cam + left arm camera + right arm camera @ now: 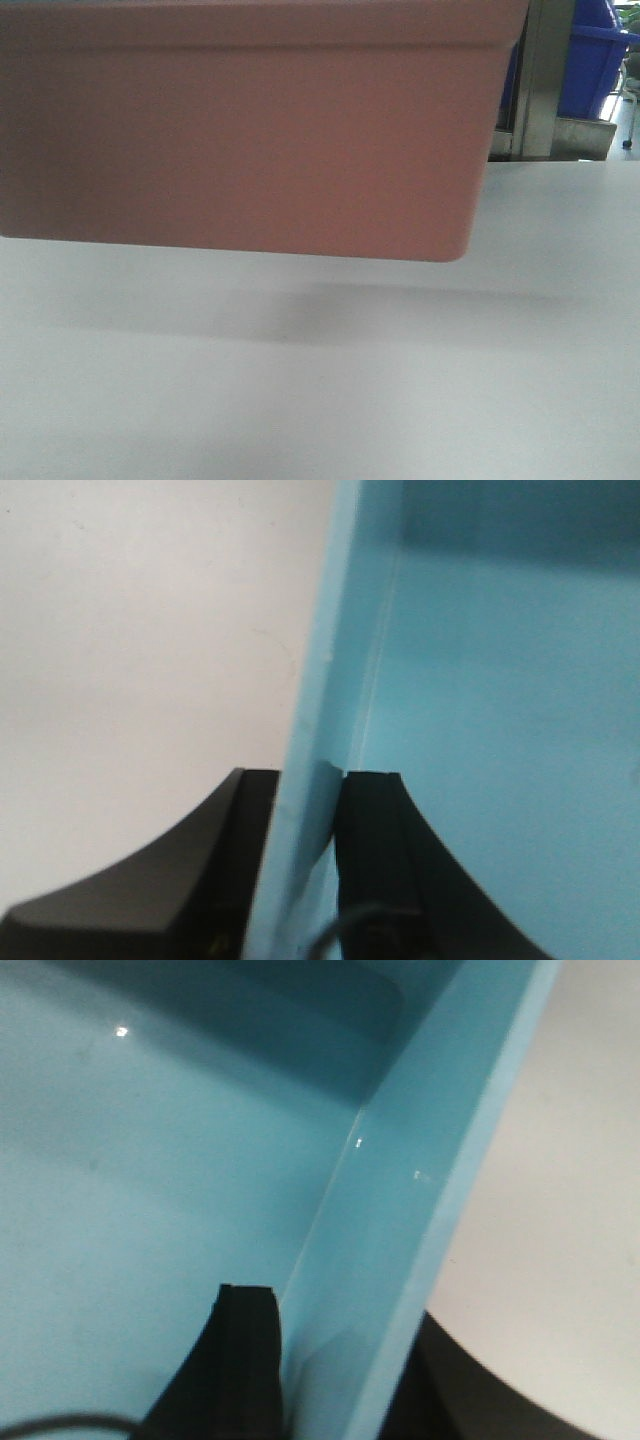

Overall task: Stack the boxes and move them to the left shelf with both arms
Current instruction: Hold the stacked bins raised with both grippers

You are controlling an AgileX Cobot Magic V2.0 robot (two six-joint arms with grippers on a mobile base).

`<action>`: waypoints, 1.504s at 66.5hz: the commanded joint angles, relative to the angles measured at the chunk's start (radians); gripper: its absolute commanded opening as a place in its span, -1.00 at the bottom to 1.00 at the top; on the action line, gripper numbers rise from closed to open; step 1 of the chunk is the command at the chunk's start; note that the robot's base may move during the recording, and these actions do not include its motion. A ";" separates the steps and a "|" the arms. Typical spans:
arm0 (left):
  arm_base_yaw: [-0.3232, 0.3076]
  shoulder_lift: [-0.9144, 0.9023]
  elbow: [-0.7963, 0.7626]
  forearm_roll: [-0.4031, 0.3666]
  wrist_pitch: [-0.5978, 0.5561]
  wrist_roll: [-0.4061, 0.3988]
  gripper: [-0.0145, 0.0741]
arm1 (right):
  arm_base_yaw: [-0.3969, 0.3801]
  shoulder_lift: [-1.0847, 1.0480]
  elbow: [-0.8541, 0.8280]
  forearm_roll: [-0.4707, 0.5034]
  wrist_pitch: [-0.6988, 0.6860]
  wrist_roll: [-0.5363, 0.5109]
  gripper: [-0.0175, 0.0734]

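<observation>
Pink bin (240,130) cropped by front view's top and left edges; wall of the blue bin (390,1250) partly masks outer finger (450,1390) of the right gripper (340,1325); dark blue crate (592,60) cut off at right

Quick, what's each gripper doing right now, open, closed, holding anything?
Left gripper: closed on a wall of the light blue box.
Right gripper: closed on a wall of the same box.

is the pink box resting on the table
No, the pink box hangs above the table, its shadow lying apart below it.
</observation>
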 commanded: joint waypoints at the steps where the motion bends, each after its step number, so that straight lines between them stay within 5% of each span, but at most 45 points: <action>1: -0.053 -0.039 -0.044 -0.082 -0.257 -0.003 -0.69 | 0.033 -0.038 -0.041 0.076 -0.255 0.015 -0.49; 100: -0.053 -0.037 -0.044 -0.094 -0.249 0.010 -0.69 | 0.033 -0.038 -0.041 0.073 -0.240 0.014 -0.49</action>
